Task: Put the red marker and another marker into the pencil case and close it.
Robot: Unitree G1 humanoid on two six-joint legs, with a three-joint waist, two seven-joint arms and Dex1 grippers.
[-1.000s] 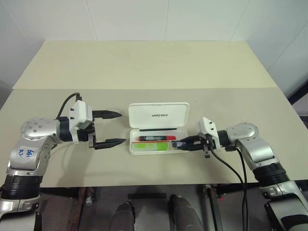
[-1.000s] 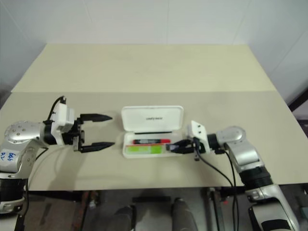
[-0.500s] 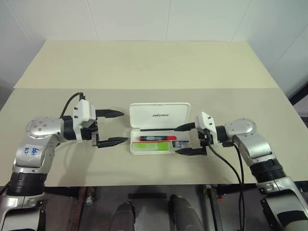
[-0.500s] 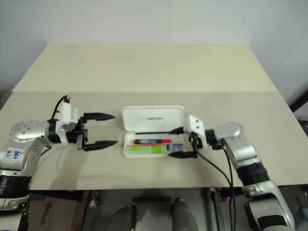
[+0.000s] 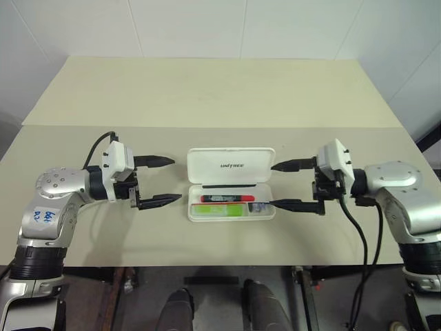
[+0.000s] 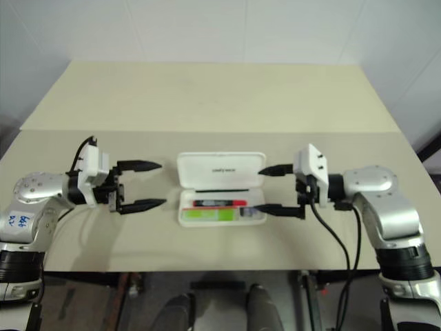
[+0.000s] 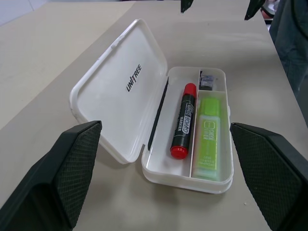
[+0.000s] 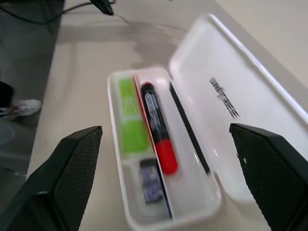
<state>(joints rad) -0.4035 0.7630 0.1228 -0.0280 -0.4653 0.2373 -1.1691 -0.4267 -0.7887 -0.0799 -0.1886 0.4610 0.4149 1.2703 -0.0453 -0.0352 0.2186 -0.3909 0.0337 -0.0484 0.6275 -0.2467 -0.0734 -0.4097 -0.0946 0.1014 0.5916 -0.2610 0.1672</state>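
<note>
- Right gripper [image 5: 295, 185] stood with its jaws wide apart and nothing between them when you paused, level with the open end of the pencil case [image 5: 231, 165] and just clear of its edge; the left gripper [image 5: 160, 181] mirrored it at the case's other end, likewise spread and empty, a little apart from the case.
- Between your two grippers the case lay on the table [image 5: 207, 96], lid tipped back; the red marker [image 5: 227, 198] rested in the tray's lane next to the hinge; the lime-green highlighter [image 5: 215, 209] lay in the lane beside it, on the side away from the lid; a small grey-purple object [image 7: 208, 81] sat in the little end pocket nearest your right gripper.
- Both markers were in, so I judged the loading done; the lid was still up, so closing was all that remained for you.
- Against the picture a second earlier, your right gripper had changed most: then it was pinched together with its tips down at the tray's end beside the highlighter; now it was lifted, drawn back from the case and fully parted; your left gripper and the case's contents looked unchanged.
</note>
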